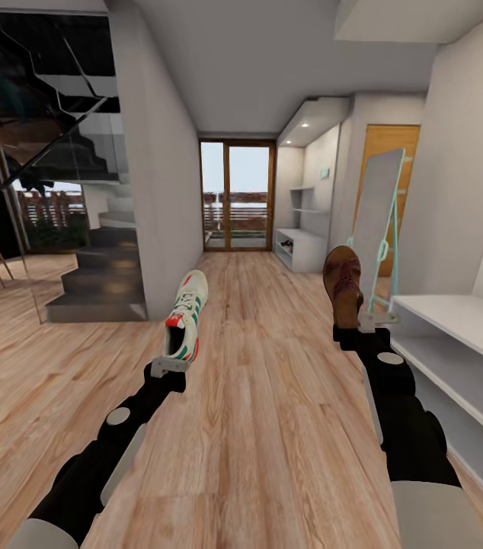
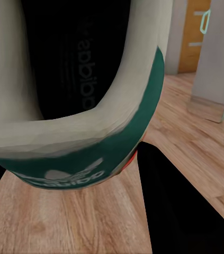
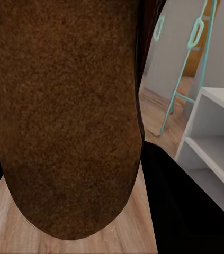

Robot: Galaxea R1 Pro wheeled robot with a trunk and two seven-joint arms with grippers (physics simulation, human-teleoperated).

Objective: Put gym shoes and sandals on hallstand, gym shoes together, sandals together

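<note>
Down the corridor, both arms carry footwear toward the far hallstand (image 1: 302,248).

Head view: left tool (image 1: 171,364) pinches a gym shoe (image 1: 187,314) at 7 o'clock; right tool (image 1: 357,329) pinches a brown lace-up shoe (image 1: 343,284) at 4 o'clock, beside a plain white bench (image 1: 462,343). Left wrist view: sneaker collar (image 2: 85,132) close over the wood floor (image 2: 64,222). Right wrist view: lace-up shoe sole (image 3: 64,116) upright. Keep both grips firm while driving to the far rack, bypassing the bench.

The head camera looks forward and slightly down along the corridor floor (image 1: 272,427). Each wrist camera sits very close behind its held shoe, facing the same way. All three views share the floor and the leaning mirror (image 1: 376,221).
</note>
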